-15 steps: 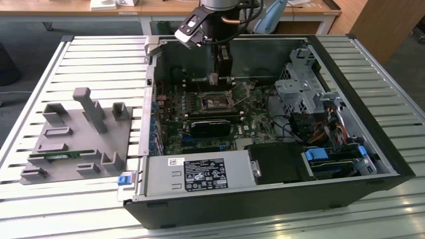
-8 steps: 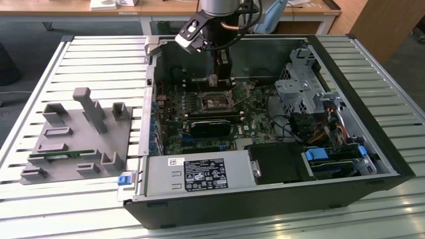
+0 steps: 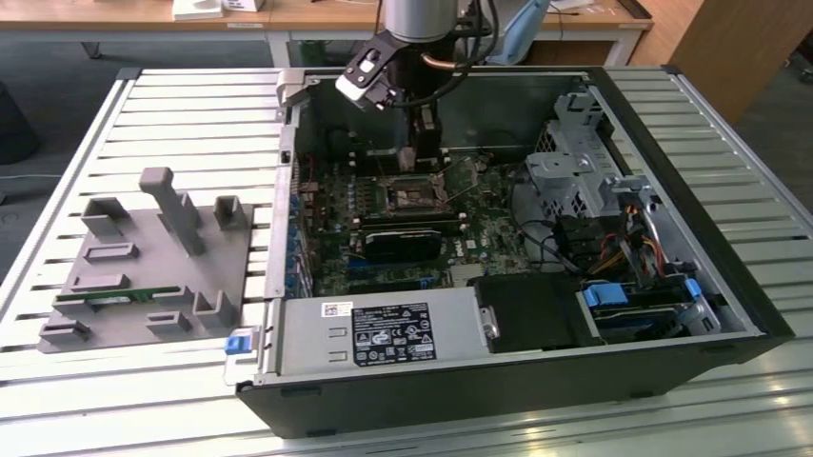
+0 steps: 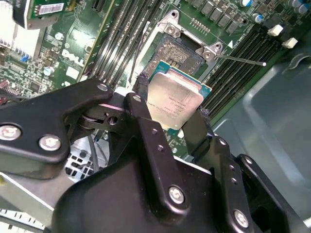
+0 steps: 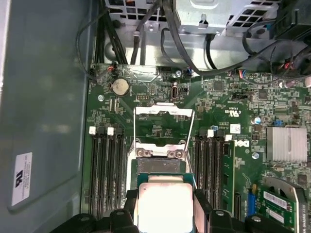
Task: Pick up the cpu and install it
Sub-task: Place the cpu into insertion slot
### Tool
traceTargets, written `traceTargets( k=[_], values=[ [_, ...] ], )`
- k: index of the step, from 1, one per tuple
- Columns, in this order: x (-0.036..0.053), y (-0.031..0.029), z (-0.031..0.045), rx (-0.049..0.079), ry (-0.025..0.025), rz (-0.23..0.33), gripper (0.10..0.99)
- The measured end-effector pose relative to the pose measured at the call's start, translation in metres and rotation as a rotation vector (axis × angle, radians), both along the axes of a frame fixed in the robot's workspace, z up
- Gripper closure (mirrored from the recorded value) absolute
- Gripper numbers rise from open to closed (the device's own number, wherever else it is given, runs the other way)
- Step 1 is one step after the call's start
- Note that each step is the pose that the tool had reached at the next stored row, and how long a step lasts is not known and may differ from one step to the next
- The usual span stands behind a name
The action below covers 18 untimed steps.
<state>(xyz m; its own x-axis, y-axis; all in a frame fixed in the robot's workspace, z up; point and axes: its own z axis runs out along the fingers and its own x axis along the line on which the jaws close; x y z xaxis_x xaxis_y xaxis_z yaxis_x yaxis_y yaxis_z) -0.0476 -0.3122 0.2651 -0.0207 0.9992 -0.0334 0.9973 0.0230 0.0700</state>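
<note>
The cpu (image 4: pixel 176 98), a flat square chip with a silver-grey top and green rim, is clamped by its edges in my gripper (image 4: pixel 171 112), which is shut on it. In the first wrist view the cpu (image 5: pixel 164 208) hangs just short of the open socket (image 5: pixel 160 165), between the gripper (image 5: pixel 165 209) fingers, and the socket's metal load frame (image 5: pixel 164 114) is flipped back. In the exterior view the gripper (image 3: pixel 424 162) reaches down into the open computer case (image 3: pixel 508 381), just above the socket (image 3: pixel 409 195) on the green motherboard (image 3: pixel 483 238).
Memory slots (image 5: pixel 104 165) flank the socket on both sides. A black ribbed block (image 3: pixel 406 243), a grey power supply (image 3: pixel 381 333) and a metal drive cage (image 3: pixel 578 171) crowd the case. A grey fixture plate (image 3: pixel 140 276) holding a green memory stick (image 3: pixel 121 297) lies at the exterior view's left.
</note>
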Motion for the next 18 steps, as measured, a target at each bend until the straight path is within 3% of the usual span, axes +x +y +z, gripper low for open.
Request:
traceTargets(
  k=[7,18],
  values=[
    [-0.0001,0.0043,-0.0127,0.000,0.0000,-0.001,0.549],
    [-0.0003,0.0041,-0.0311,0.000,0.0000,-0.001,0.549]
  ],
)
